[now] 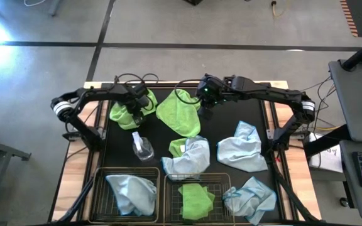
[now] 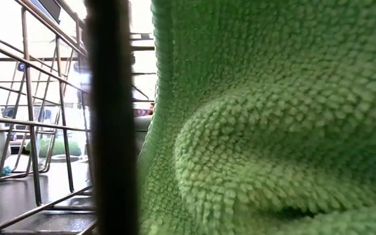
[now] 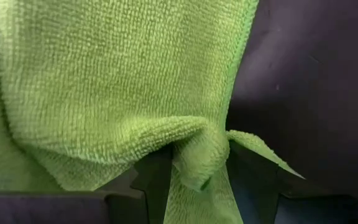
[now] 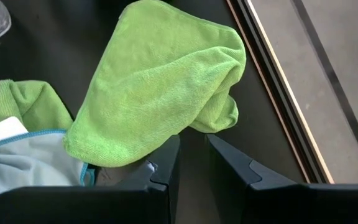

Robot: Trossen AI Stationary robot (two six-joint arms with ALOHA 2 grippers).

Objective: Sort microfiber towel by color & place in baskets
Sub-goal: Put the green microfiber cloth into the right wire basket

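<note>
Two lime green microfiber towels lie at the back of the black mat: a bunched one (image 1: 126,113) on the left and a spread one (image 1: 180,112) (image 4: 160,81) in the middle. My left gripper (image 1: 136,108) (image 3: 201,186) is open and points down over the bunched one (image 3: 117,81). My right gripper (image 1: 205,113) (image 4: 192,165) hangs above the mat beside the spread towel, its fingers a little apart with nothing between them. Pale blue towels (image 1: 241,149) (image 1: 190,158) (image 1: 251,198) lie nearer. Of the two baskets at the near edge, one (image 1: 99,188) holds a blue towel and the other (image 1: 222,182) a green one (image 2: 253,130). My left gripper comes at the bunched green towel from above, pointing down. Its open fingers (image 3: 151,180) stand on either side of a raised fold (image 3: 201,158) of the cloth, which lies on the mat. I cannot tell whether the fingers touch the fold.
A small clear spray bottle (image 1: 142,148) lies on the mat between the back towels and the baskets. Another green towel (image 1: 177,147) peeks out from under a blue one. The mat's bare far-right part (image 1: 244,113) is free. Wooden table edges (image 1: 74,176) flank the mat.
</note>
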